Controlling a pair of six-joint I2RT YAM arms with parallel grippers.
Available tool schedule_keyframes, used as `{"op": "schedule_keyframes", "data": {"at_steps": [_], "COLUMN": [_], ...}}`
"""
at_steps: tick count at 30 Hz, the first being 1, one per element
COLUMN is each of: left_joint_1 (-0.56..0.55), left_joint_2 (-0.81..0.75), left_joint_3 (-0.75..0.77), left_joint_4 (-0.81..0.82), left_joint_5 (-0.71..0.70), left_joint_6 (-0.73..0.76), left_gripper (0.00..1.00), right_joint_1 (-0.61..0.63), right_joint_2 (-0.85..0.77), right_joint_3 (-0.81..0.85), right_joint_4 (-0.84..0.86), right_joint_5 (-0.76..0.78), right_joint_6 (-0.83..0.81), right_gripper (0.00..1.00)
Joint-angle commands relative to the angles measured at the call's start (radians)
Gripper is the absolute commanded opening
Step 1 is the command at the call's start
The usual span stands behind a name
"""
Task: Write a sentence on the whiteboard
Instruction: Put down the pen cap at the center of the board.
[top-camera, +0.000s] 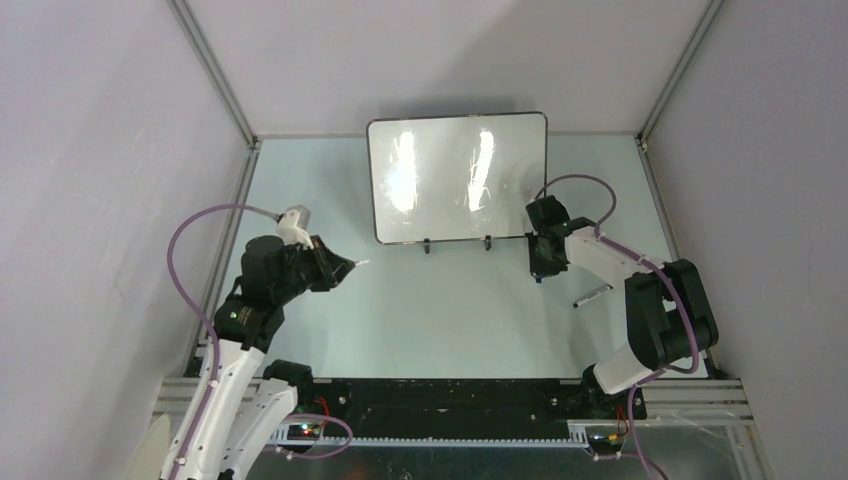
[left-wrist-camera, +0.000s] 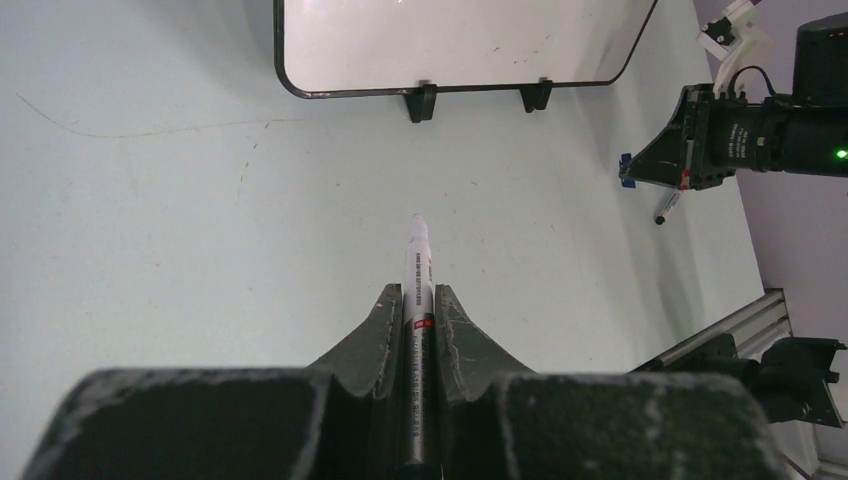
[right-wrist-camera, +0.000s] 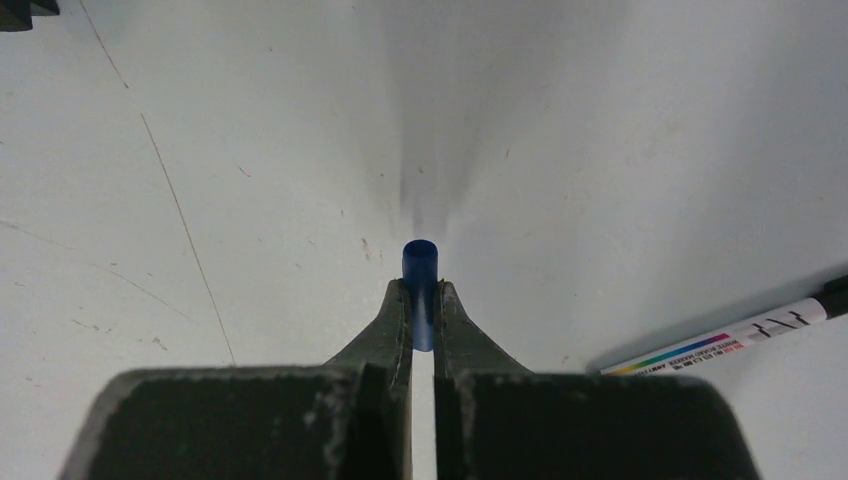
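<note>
White and glossy, a whiteboard (top-camera: 457, 180) with a thin black rim stands on two small black feet (left-wrist-camera: 423, 101) near the middle of the far side of a pale green desk (top-camera: 440, 310). Two bright streaks of glare lie across its face, so from above I cannot tell whether anything is written on it. The lower strip seen from the left wrist looks plain white.

Two robot arms reach in from the near edge. The left tool (left-wrist-camera: 421, 300) is closed tight around a slim white marker (left-wrist-camera: 419, 262), gripping it along the barrel. The marker's pale tip sticks out past the fingertips and points toward the board. This tool hovers over the left part of the desk, well apart from the board.

The right tool (right-wrist-camera: 421, 292) hangs just beside the board's lower right corner, pointing down at the desk. Its fingers are pinched nearly together on a small dark blue cap (right-wrist-camera: 421, 262), which pokes out beyond the fingertips.

A second marker (right-wrist-camera: 722, 339), white with a rainbow stripe and a black end, lies flat on the desk near the right tool, untouched by either arm.
</note>
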Motion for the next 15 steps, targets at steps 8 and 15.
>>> {"op": "schedule_keyframes", "data": {"at_steps": [8, 15], "left_joint_1": [-0.005, -0.007], "left_joint_2": [-0.012, -0.017], "left_joint_3": [0.005, 0.002], "left_joint_4": [0.016, 0.017], "left_joint_5": [0.035, 0.032], "left_joint_6": [0.027, 0.026], "left_gripper": [0.00, 0.00], "right_joint_1": [-0.002, -0.016], "right_joint_2": [-0.095, -0.253], "right_joint_3": [-0.057, -0.075], "right_joint_4": [0.087, 0.123], "right_joint_5": [-0.030, -0.030], "right_joint_6": [0.011, 0.005], "right_gripper": [0.59, 0.96]}}
